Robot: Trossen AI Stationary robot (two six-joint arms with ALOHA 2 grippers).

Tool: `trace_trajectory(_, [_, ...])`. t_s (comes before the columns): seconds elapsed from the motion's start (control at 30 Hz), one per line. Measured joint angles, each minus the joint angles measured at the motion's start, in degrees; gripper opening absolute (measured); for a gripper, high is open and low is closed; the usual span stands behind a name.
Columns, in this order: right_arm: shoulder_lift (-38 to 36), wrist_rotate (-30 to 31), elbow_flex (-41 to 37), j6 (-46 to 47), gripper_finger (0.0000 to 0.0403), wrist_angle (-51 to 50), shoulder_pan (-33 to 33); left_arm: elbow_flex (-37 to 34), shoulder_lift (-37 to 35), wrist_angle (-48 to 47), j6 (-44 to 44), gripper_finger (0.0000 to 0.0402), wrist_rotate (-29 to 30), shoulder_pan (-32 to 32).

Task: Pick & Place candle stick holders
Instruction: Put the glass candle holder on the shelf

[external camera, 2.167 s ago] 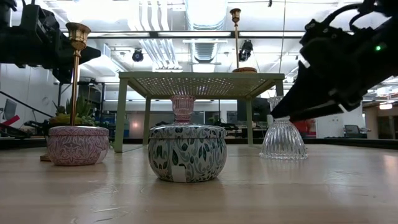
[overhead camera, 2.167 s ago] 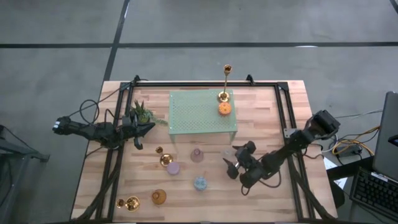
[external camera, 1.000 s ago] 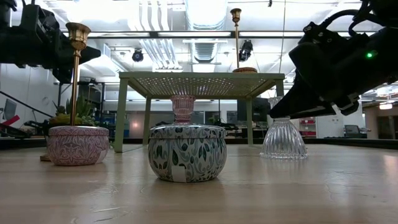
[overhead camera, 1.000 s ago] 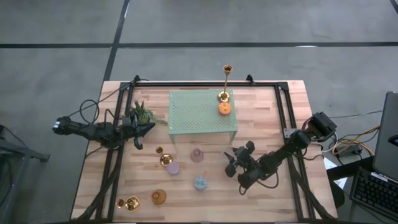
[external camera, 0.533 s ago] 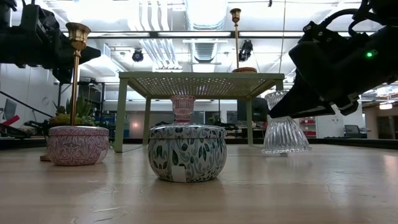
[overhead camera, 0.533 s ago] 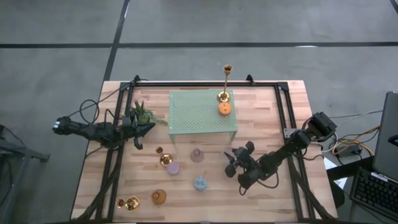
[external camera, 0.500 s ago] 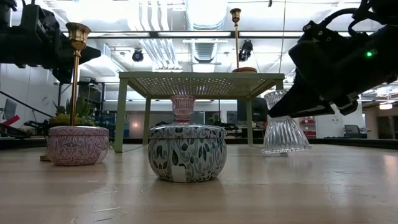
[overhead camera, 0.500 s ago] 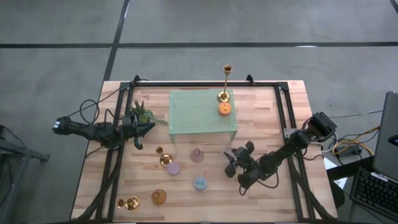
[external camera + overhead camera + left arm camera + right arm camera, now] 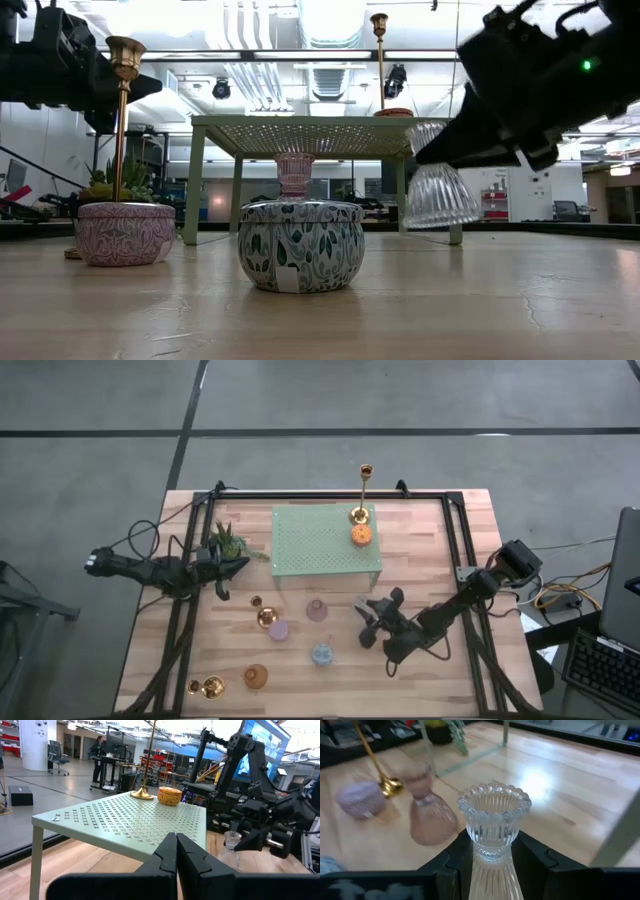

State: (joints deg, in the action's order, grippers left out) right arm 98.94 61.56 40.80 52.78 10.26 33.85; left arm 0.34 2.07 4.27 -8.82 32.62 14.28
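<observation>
Clamped round the clear glass holder's [image 9: 492, 827] narrow neck, the right pincer [image 9: 490, 851] held it clear of the table [image 9: 430, 540], probably bound for the green stand [image 9: 325, 540], while the left pincer [image 9: 176, 851] waited shut.

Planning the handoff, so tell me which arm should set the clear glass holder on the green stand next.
The right. Its gripper is shut on the clear glass holder, lifted off the table beside the green stand. The left gripper is shut and empty, by the potted plant.
</observation>
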Motion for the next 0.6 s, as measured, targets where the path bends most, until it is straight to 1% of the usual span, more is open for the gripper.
trace_trajectory(0.17, [-2.68, 0.13, 0.15, -6.68, 0.0109, 5.31, 0.00, 0.00, 0.02, 0.00, 0.00, 0.0003, 0.00, 0.02])
trace_trajectory(0.4, [-7.49, 0.67, 3.62, -17.38, 0.0107, 5.62, 0.00, 0.00, 0.02, 0.00, -0.01, 0.0003, -0.01, 0.01])
trace_trajectory(0.53, [-10.05, 3.51, 6.11, -24.82, 0.0107, 5.48, -0.02, 0.00, 0.04, 0.00, 0.00, 0.0003, 0.00, 0.00])
trace_trajectory(0.6, [-11.19, 5.84, 7.18, -28.78, 0.0107, 5.24, -0.11, 0.00, 0.04, 0.00, 0.00, 0.0003, -0.02, 0.02])
